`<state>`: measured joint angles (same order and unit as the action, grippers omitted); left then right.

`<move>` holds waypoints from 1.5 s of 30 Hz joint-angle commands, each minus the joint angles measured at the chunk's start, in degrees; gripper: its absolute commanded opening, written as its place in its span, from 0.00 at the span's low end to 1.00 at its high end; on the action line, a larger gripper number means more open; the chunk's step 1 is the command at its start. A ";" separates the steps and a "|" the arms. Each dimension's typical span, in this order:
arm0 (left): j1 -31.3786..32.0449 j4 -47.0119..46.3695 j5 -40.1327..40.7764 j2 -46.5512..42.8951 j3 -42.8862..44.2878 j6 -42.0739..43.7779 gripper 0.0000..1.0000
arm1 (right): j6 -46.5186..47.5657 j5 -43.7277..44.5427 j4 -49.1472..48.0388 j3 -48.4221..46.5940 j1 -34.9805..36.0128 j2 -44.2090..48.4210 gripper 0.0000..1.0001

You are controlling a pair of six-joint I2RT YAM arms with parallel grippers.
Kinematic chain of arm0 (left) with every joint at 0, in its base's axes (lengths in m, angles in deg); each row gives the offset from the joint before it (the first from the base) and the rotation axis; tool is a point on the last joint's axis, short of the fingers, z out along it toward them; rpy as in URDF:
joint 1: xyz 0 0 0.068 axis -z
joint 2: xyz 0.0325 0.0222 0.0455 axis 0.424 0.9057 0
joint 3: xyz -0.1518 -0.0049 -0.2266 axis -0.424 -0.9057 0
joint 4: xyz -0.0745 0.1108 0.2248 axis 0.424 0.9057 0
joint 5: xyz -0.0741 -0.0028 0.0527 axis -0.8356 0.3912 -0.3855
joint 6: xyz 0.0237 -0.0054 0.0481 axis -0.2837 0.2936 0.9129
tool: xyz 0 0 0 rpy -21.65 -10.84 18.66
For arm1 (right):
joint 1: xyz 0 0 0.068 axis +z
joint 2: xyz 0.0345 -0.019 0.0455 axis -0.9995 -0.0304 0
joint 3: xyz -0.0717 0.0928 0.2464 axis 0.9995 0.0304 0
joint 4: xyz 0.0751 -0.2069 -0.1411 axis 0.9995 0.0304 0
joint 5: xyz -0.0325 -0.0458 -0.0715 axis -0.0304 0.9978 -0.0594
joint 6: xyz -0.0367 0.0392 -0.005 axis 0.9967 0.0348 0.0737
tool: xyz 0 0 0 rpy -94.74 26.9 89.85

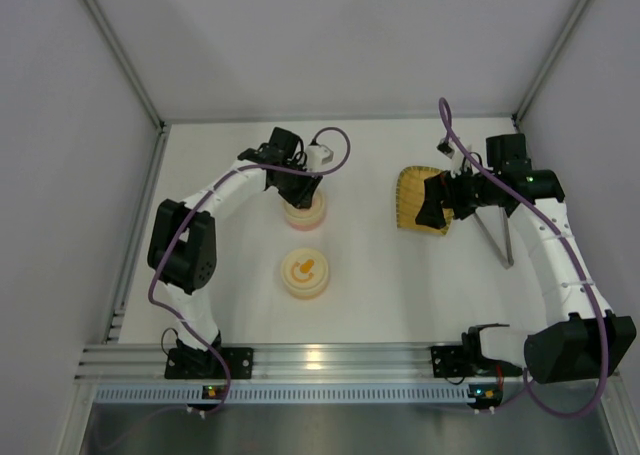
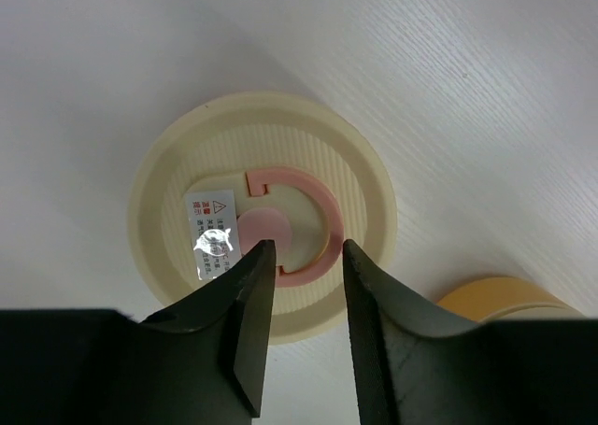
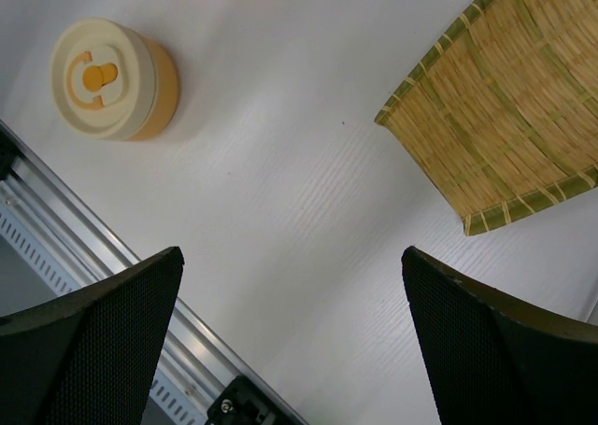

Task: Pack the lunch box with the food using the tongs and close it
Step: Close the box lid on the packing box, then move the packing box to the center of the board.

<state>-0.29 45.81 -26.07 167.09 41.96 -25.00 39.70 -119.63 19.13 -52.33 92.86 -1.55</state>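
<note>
nearest the arms, the orange-lid box (image 1: 305, 273) sits shut. the tongs (image 1: 497, 240) lie on the surface (image 1: 390, 300) just right of the yellow tray (image 1: 412, 190), in no claw. the right claw (image 3: 291, 257) hangs wide apart and empty. farther back, the left claw (image 2: 306, 252) is a little apart over the pink-lid box (image 2: 187, 163). no food shows, so packing looks about done.
</note>
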 commanded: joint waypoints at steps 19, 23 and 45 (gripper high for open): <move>0.25 2.31 4.51 0.95 6.95 -3.84 0.98 | -0.32 -1.29 -1.51 0.61 -1.17 1.49 0.99; 0.25 2.14 5.04 2.18 5.63 -3.85 0.98 | -0.23 -1.29 -1.51 0.61 -1.17 1.31 0.99; 2.45 -1.99 12.32 7.72 -4.92 -2.97 0.86 | -0.15 -1.46 -1.51 0.26 -1.17 0.17 0.99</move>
<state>1.22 40.52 -17.83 170.13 41.18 -28.23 39.39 -119.72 19.10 -51.58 92.83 -1.65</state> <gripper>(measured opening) 0.860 0.993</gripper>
